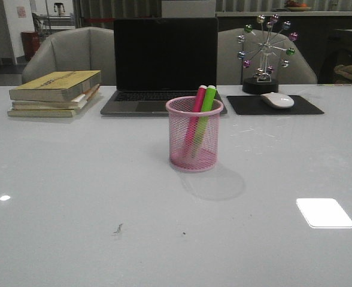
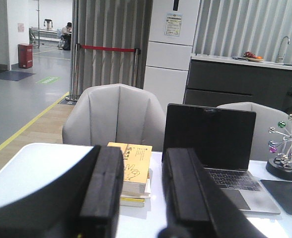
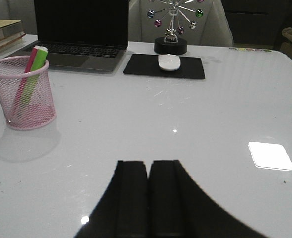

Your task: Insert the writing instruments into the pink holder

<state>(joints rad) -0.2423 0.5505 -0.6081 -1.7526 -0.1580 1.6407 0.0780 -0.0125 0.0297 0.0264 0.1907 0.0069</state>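
The pink mesh holder (image 1: 194,142) stands upright mid-table, in front of the laptop. Inside it lean the hot pink marker (image 1: 196,113) and the lime green marker (image 1: 205,110), their capped ends above the rim. The right wrist view shows the same holder (image 3: 23,99) with the pink marker (image 3: 28,69) and green marker (image 3: 35,74) in it. My right gripper (image 3: 148,166) is shut and empty, well away from the holder. My left gripper (image 2: 142,153) is open with nothing between its fingers, raised and facing the books. Neither arm appears in the front view.
A laptop (image 1: 164,66) sits behind the holder. A stack of books (image 1: 55,92) lies at the back left. At the back right are a mouse (image 1: 277,100) on a black pad (image 1: 275,105) and a ferris-wheel ornament (image 1: 264,54). Two chairs stand beyond the table.
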